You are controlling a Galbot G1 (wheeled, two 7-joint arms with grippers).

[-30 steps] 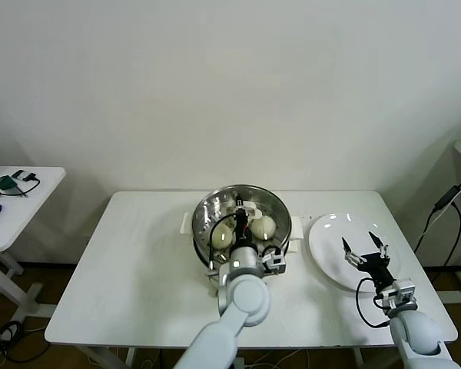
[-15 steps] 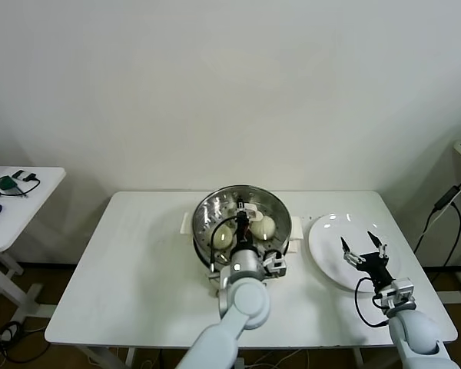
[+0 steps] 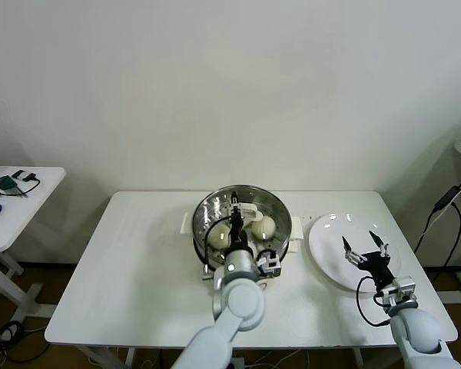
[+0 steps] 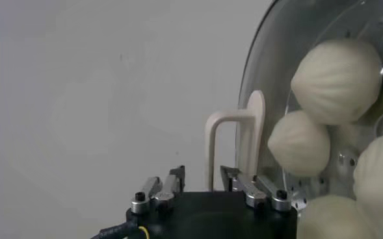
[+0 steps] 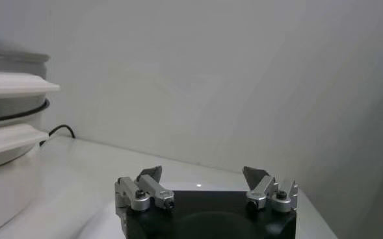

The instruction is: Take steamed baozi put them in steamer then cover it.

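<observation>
Left gripper [image 4: 203, 184] open astride cover [image 4: 263, 130] handle on steamer [image 3: 207, 240]; right gripper [image 3: 364, 247] open over plate [image 3: 326, 234]

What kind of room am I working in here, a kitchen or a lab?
Likely a lab or test room, not a kitchen: a bare white wall, a plain white folding table, and a side desk with gadgets and cables.

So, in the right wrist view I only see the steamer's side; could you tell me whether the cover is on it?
Observer: Yes, the cover sits on the steamer; steamed baozi show through its glass.
Operator: Thanks; where is the left gripper?
Observer: The left gripper is above the cover, open, one end of the cover's handle between its fingers.
Operator: And my right gripper?
Observer: The right gripper is open above the white plate.
</observation>
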